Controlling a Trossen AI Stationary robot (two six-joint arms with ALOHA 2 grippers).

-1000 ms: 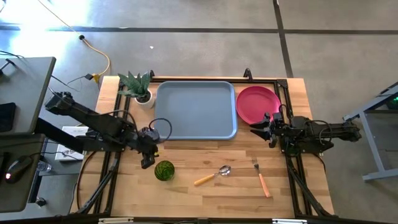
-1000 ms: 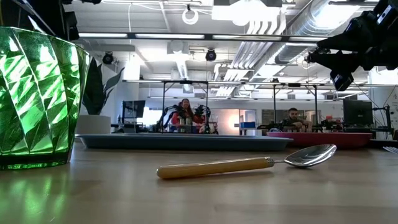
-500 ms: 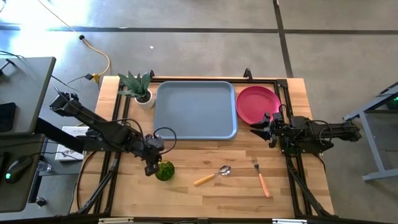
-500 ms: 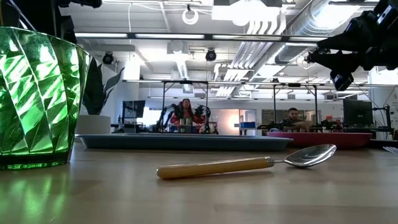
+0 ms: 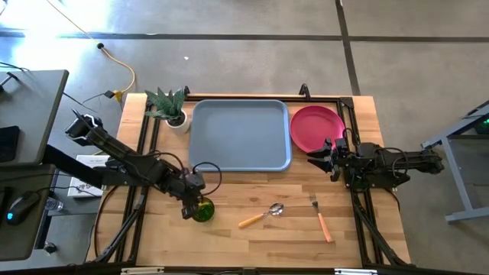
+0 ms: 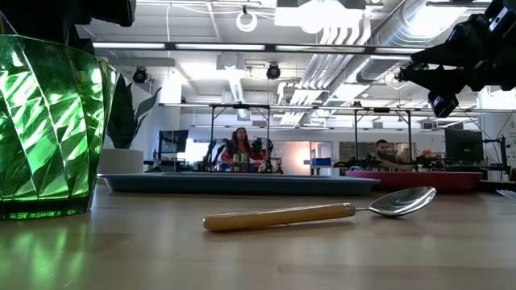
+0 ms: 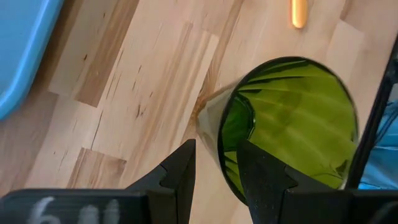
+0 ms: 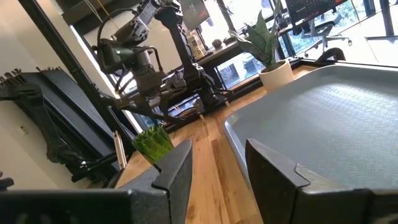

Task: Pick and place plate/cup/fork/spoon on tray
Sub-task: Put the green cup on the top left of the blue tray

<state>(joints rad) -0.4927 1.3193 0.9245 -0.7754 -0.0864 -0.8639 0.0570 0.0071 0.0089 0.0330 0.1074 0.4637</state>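
Note:
The dark green cup (image 5: 202, 210) stands upright on the wood table, left of centre near the front; it also shows in the left wrist view (image 7: 298, 118) and the low view (image 6: 48, 129). My left gripper (image 5: 191, 206) is open at the cup's left rim, one finger outside the wall and one over the inside (image 7: 216, 150). The spoon (image 5: 263, 215) and the fork (image 5: 321, 218) lie flat on the table. The pink-red plate (image 5: 315, 127) lies right of the blue-grey tray (image 5: 241, 135). My right gripper (image 5: 319, 159) hovers open and empty by the tray's near right corner. My left gripper comes down slanting from the table's left, its fingers on either side of the cup's wall at the rim (image 7: 214, 118): one finger (image 7: 180, 171) outside, one (image 7: 258, 174) inside. I cannot tell whether they touch the wall. The cup stands on the table.
A green plant in a white pot (image 5: 170, 107) stands at the tray's far left corner. Bare wood lies along the near edge around the spoon and fork. A black frame runs along both sides of the table. People sit in the room beyond (image 6: 240, 149).
My left gripper has gone toward the table's right and near edges, onto the cup's left rim, and has come down over it. The cup has stayed where it was. My right arm has kept still.

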